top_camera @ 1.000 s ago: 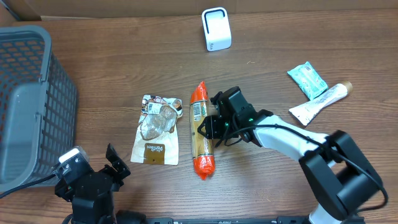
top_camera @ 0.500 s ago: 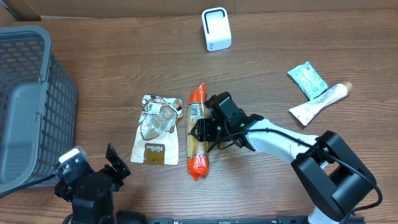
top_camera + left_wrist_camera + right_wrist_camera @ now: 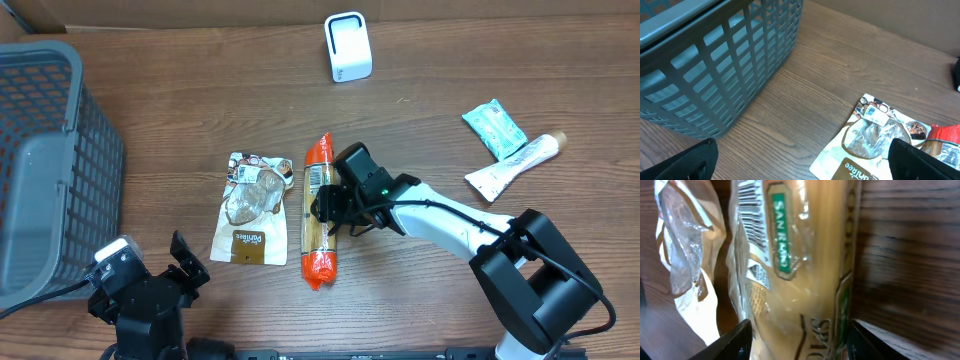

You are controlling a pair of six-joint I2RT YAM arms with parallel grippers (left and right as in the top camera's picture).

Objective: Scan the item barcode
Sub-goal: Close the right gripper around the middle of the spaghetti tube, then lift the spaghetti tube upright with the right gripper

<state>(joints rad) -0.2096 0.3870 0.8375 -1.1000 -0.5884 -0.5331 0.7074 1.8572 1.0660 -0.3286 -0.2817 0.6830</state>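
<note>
A brown wooden table (image 3: pixel 450 60) fills the overhead view. A grey plastic mesh basket (image 3: pixel 40 150) takes up the left edge of the frame.

The right arm (image 3: pixel 470 225), white and black, reaches in from the lower right corner toward the centre. The right gripper (image 3: pixel 330 207) sits over the middle of a long clear spaghetti pack (image 3: pixel 318 255) with orange ends. The pack lies flat on the table at the centre of the frame, running top to bottom. The jaws stand partly open astride the pack, a finger close by each long edge. The wrapper is not pinched in and nothing is lifted.

The left arm (image 3: pixel 135 300) sits in the lower left corner. The left gripper (image 3: pixel 190 260) is spread wide and holds nothing.

A white and brown snack pouch (image 3: pixel 252 208) with a clear window lies just left of the pack, close beside it.

A small white scanner (image 3: pixel 348 47) stands upright at the top centre — well apart from the pack.

At the right of the frame lies a white tube (image 3: pixel 512 168), and just above it a teal packet (image 3: pixel 494 128).

In the right wrist view the pack's barcode (image 3: pixel 750 200) faces up, near its left edge at the top of the frame — beside a green label.
</note>
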